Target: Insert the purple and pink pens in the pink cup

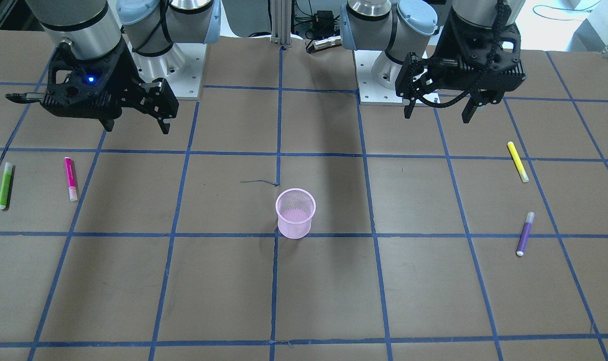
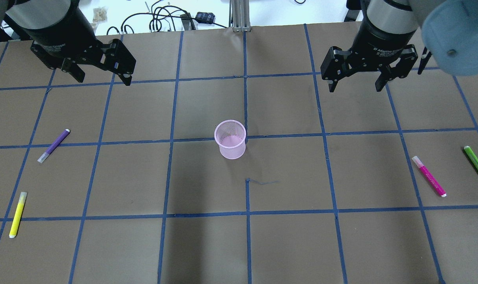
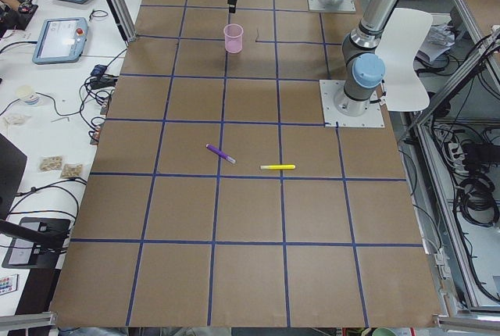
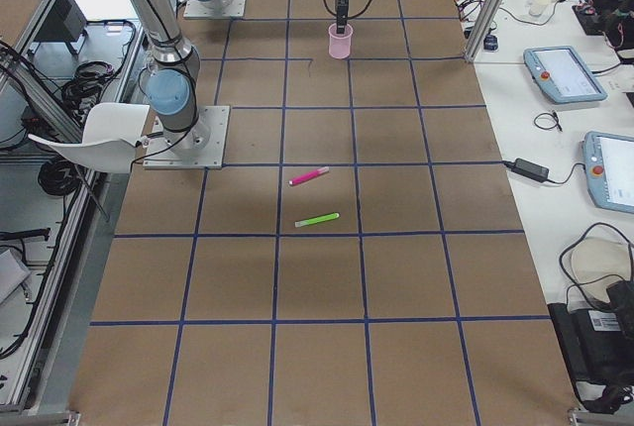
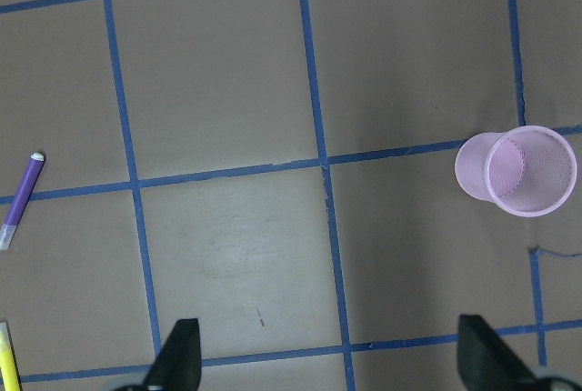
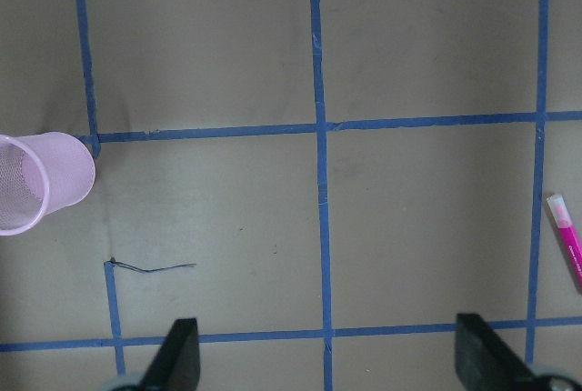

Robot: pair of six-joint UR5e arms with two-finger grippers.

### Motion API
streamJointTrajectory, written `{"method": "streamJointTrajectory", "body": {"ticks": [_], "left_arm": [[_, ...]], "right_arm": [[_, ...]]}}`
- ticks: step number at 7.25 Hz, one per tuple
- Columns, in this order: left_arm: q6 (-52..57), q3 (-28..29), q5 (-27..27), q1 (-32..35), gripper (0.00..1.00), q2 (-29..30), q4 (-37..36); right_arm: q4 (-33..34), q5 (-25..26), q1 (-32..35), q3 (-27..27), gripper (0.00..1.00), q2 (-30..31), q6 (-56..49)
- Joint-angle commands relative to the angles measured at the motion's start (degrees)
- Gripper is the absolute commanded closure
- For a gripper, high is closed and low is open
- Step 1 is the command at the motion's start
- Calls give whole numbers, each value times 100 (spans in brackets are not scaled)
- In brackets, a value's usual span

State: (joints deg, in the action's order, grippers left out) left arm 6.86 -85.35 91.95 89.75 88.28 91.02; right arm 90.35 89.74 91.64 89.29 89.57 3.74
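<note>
The pink mesh cup (image 2: 230, 139) stands upright at the table's middle, and it also shows in the front view (image 1: 295, 212). The purple pen (image 2: 53, 146) lies flat on the robot's left side, seen in the left wrist view (image 5: 22, 200) too. The pink pen (image 2: 428, 176) lies flat on the robot's right side, partly in the right wrist view (image 6: 566, 236). My left gripper (image 2: 104, 81) hovers open and empty, beyond the purple pen. My right gripper (image 2: 355, 88) hovers open and empty, beyond the pink pen.
A yellow pen (image 2: 17, 214) lies nearer the robot than the purple pen. A green pen (image 2: 477, 165) lies to the right of the pink pen, well in from the table's right edge. Blue tape lines grid the brown table (image 2: 207, 236).
</note>
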Motion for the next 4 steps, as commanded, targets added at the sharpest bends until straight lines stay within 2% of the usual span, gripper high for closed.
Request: {"method": "streamJointTrajectory", "body": {"ticks": [1,2,3,4], "left_arm": [[0,-16,7,7,0,-4,4],[0,-43,7,7,0,-12,21],[95,-295,173,-27,0,23,169],[201,-629,357,-71,0,153,14]], "right_arm": [[17,-18,3,1,0,-18,4],[0,34,3,1,0,-1,-5],[-18,61,3,1,0,16,-5],[-9,96,3,1,0,-27,-109]]}}
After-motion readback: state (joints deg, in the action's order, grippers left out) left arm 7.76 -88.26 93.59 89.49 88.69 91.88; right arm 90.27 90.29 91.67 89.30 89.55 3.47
